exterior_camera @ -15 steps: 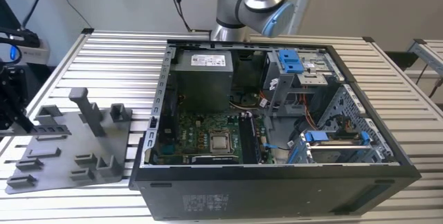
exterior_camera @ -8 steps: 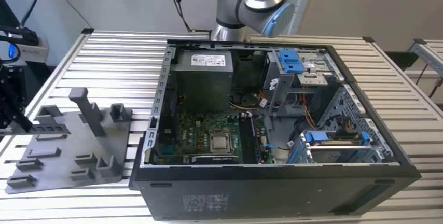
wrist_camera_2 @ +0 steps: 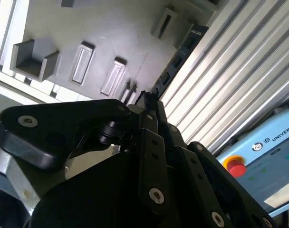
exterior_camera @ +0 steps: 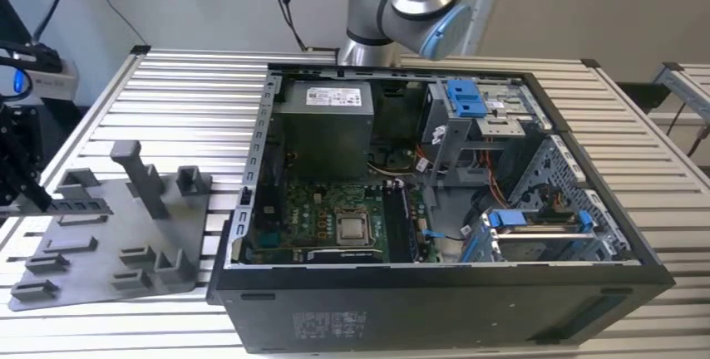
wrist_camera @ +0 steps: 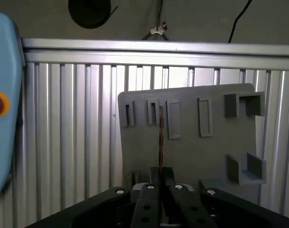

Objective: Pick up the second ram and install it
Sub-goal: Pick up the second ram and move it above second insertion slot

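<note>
Gripper (wrist_camera: 160, 175): black, two fingers, pinched narrow on the second ram (wrist_camera: 160, 137), a thin, flat, dark memory stick. In the first wrist view it is edge-on, running out from the fingertips. In the second wrist view its chip-studded face (wrist_camera_2: 188, 42) shows.

Stick and gripper hang over the grey plastic holder plate (wrist_camera: 192, 152), above its row of narrow slots. The stick's lower edge is fully clear of the slots.

The plate lies flat on a ribbed aluminium table (wrist_camera: 73, 142). An open black tower PC case (exterior_camera: 444, 313) sits just beside the plate, on the exterior view's right. Inside the case is a green motherboard (exterior_camera: 316, 209), with long dark memory slots (exterior_camera: 396, 219) on its side away from the plate.

Judgement: pick step, grasp made, install not yet done. Seating calls for no twist in the grip. The stick's long edge must line up parallel with a slot, then a square push down. Case walls leave little room.
</note>
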Controlling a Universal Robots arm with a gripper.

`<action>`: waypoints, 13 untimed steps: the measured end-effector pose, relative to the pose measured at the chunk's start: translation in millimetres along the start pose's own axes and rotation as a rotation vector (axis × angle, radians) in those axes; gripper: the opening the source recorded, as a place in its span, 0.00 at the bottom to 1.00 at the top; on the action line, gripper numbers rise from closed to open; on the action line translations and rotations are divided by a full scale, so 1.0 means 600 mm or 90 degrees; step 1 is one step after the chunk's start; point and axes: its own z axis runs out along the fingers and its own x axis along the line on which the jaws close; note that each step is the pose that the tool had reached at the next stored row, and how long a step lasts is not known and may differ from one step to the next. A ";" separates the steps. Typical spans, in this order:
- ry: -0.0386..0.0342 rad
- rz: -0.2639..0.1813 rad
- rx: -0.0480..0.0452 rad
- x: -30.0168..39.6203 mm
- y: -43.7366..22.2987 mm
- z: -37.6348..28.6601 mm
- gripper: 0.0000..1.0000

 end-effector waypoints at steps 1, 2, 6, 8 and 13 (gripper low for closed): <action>-0.0001 0.000 0.0002 0.000 0.000 -0.001 0.14; 0.0000 0.000 0.0001 0.000 0.000 -0.002 0.14; 0.0000 0.000 0.0001 0.000 0.000 -0.014 0.14; -0.0001 0.000 -0.0016 0.000 0.000 -0.023 0.14; -0.0001 0.000 -0.0056 0.000 0.000 -0.047 0.14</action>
